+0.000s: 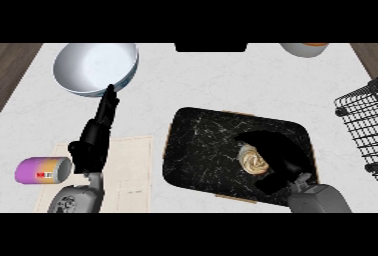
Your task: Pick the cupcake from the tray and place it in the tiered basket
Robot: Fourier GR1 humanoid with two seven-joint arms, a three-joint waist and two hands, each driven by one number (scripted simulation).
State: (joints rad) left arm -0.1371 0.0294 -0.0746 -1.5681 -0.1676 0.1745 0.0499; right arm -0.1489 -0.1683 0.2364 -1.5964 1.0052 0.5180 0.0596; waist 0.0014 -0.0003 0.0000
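The cupcake (253, 160), with pale swirled frosting, sits on the black marble tray (203, 150) toward its right side. My right hand (279, 152) is curled round the cupcake from the right, with fingers arching over its top and thumb below, so part of the cupcake is hidden. The black wire tiered basket (360, 125) stands at the right edge, only partly in view. My left hand (100, 127) rests open left of the tray, fingers straight and pointing away toward the bowl.
A large white bowl (94, 67) lies at the back left. A purple and orange can (43, 170) lies on its side at the left. A pale paper mat (129, 170) is under the left arm. Another round container (304, 49) sits at the back right.
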